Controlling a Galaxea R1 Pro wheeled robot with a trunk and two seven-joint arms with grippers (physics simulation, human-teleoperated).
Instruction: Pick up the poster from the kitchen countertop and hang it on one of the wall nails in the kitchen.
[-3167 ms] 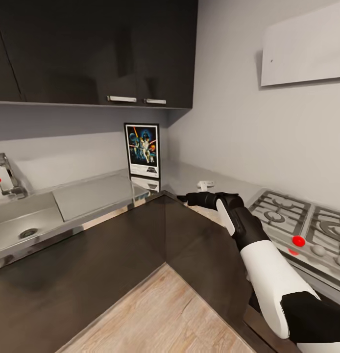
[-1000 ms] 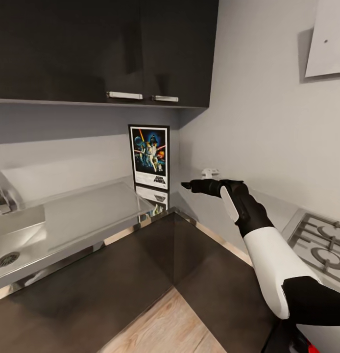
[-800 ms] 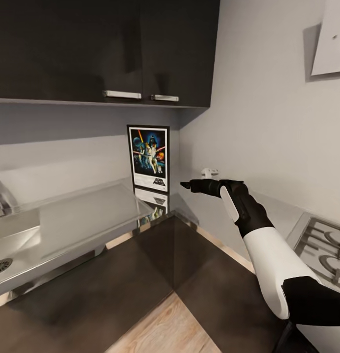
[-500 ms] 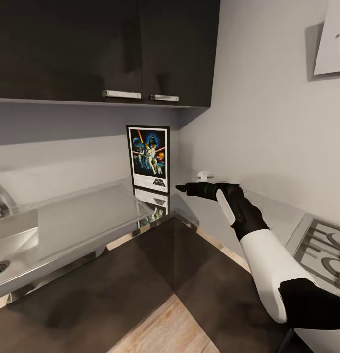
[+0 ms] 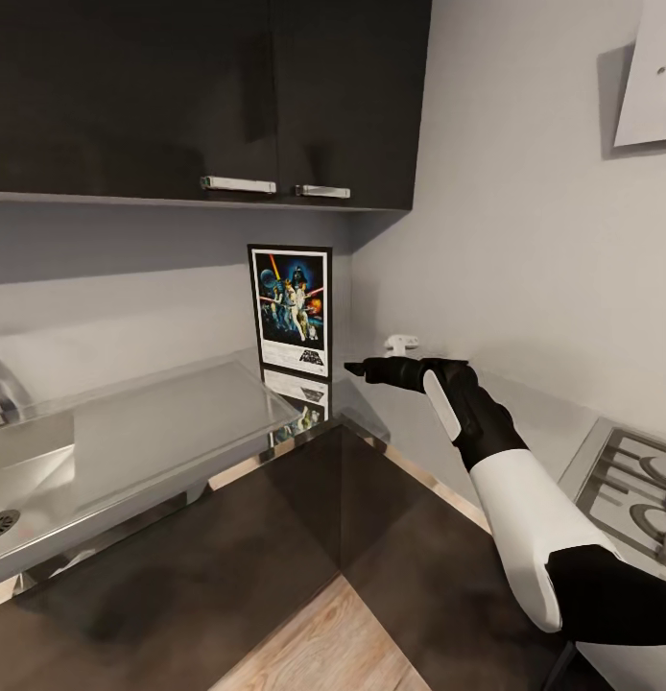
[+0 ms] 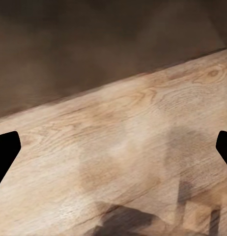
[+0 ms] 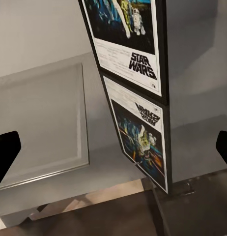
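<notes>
The poster (image 5: 291,307) stands upright in the corner of the glossy kitchen countertop (image 5: 179,413), leaning on the back wall, its mirror image below it. In the right wrist view the poster (image 7: 128,39) shows its "Star Wars" lettering above the reflecting countertop (image 7: 44,113). My right gripper (image 5: 357,367) reaches over the counter corner, a short way right of the poster's lower edge and apart from it. It is open (image 7: 113,150), fingertips (image 7: 5,152) far apart and nothing between them. My left gripper (image 6: 113,152) is open over the wooden floor.
Dark wall cabinets (image 5: 227,96) hang above the poster. A sink (image 5: 7,480) lies at the counter's left, a gas hob (image 5: 640,480) at the right under a white hood (image 5: 650,77). A small white piece is part of my right gripper. Dark cabinet fronts (image 5: 275,537) meet the floor (image 5: 314,643).
The view has swung and drawn closer to the corner. Over the last second my right gripper has edged left toward the poster. The poster has not moved.
</notes>
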